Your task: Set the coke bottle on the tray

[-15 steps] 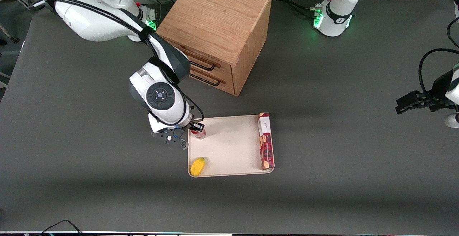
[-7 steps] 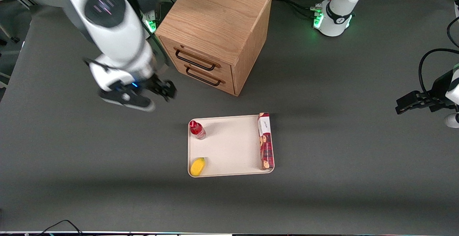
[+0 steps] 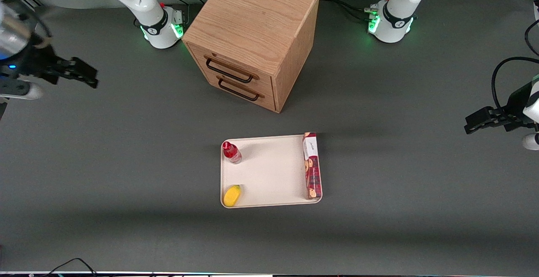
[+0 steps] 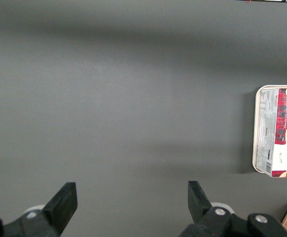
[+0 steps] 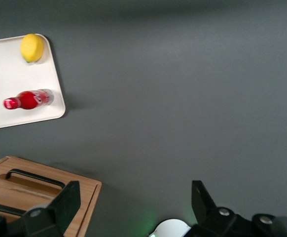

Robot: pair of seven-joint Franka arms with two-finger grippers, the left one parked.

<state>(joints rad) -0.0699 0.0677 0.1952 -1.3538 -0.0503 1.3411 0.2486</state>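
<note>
The small red coke bottle [image 3: 231, 152] stands upright on the cream-white tray [image 3: 269, 171], in the tray corner nearest the wooden cabinet and toward the working arm's end. It also shows in the right wrist view [image 5: 28, 99] on the tray [image 5: 5, 74]. My gripper [image 3: 82, 74] is open and empty, raised high above the table at the working arm's end, well away from the tray. In the right wrist view its two fingers [image 5: 64, 202] stand wide apart with nothing between them.
A yellow item [image 3: 232, 195] lies in the tray's near corner and a long red cookie box [image 3: 312, 165] lies along the tray's edge toward the parked arm. A wooden drawer cabinet [image 3: 252, 37] stands farther from the camera than the tray.
My gripper let go of the bottle on the tray, rose and swung away to the working arm's end of the table. The bottle stays upright where it was left.
</note>
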